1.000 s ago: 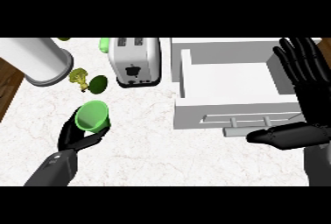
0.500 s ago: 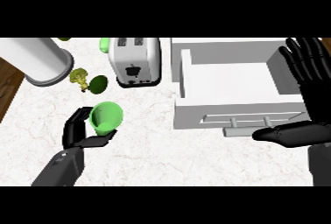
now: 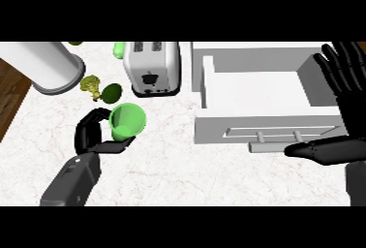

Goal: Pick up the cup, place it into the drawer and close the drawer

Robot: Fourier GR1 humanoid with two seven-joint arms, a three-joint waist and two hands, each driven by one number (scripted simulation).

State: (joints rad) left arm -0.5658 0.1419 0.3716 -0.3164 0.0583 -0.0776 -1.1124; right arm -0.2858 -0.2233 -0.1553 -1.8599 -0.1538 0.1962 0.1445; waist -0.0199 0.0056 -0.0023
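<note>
Left hand (image 3: 97, 133) had lifted the green cup (image 3: 127, 120) off the surface (image 3: 164, 174) and tipped it, mouth now facing right toward the drawer (image 3: 265, 99); a second ago it sat lower with the fingers just closing. Fingers were curled round the cup, thumb under it. Cup was left of the open drawer, near the toaster (image 3: 151, 68). Right hand (image 3: 346, 82) rested spread at the right edge. Pick looked done; carrying over was next.
</note>
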